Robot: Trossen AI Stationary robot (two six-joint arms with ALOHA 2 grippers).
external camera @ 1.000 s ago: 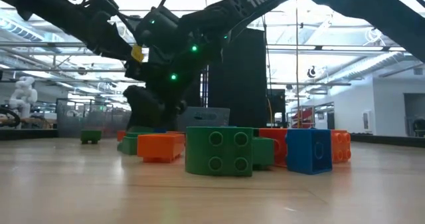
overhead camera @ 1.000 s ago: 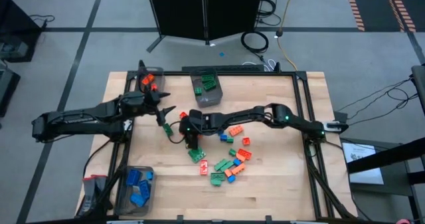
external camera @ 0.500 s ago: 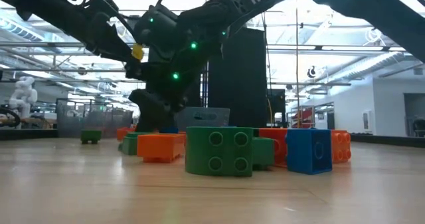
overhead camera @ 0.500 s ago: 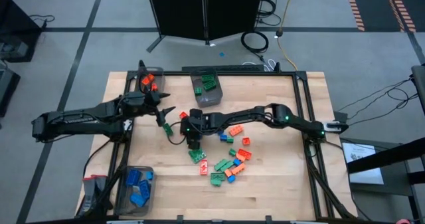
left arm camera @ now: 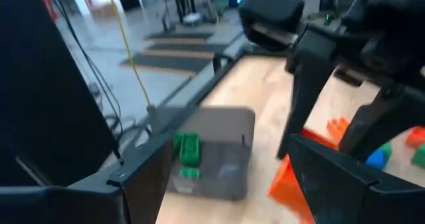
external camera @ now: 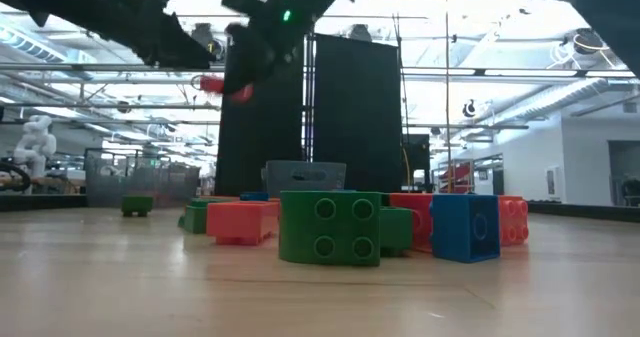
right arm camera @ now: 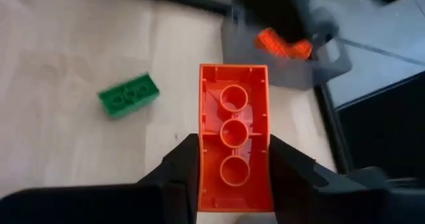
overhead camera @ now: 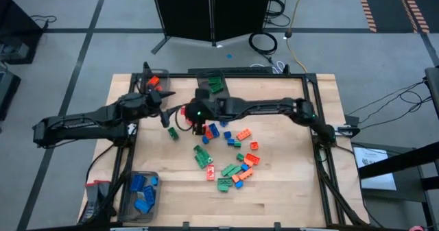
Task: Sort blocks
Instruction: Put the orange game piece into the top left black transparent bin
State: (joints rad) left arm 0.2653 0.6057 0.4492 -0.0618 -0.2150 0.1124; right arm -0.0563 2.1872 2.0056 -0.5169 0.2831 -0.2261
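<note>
My right gripper point(overhead camera: 193, 114) reaches in from the table's right and is shut on an orange block point(right arm camera: 234, 137), which shows raised high above the table in the low view point(external camera: 225, 85). My left gripper point(overhead camera: 167, 106) hovers open just left of it, holding nothing. Several loose orange, green and blue blocks point(overhead camera: 236, 164) lie on the wood near the table's middle. A single green block point(right arm camera: 129, 94) lies flat below the held one, also seen from above point(overhead camera: 173, 133). A bin with orange blocks point(overhead camera: 154, 83) stands at the far left corner. My right gripper pinches the orange block by its two long sides point(right arm camera: 204, 172), one finger on each. The fingers slant downward and lie along the block, whose hollow underside faces the wrist camera. Its free end sticks out past the fingertips, and it is lifted clear of the table.
A bin with green blocks point(overhead camera: 212, 88) stands at the far edge, also in the left wrist view point(left arm camera: 212, 151). A bin with blue blocks point(overhead camera: 140, 193) stands at the near left corner. Bare wood stretches along the near edge and the table's right side.
My right gripper has risen from the table beside the loose blocks and gone toward the far edge, carrying the orange block up clear of the wood. The loose blocks lie as before.
</note>
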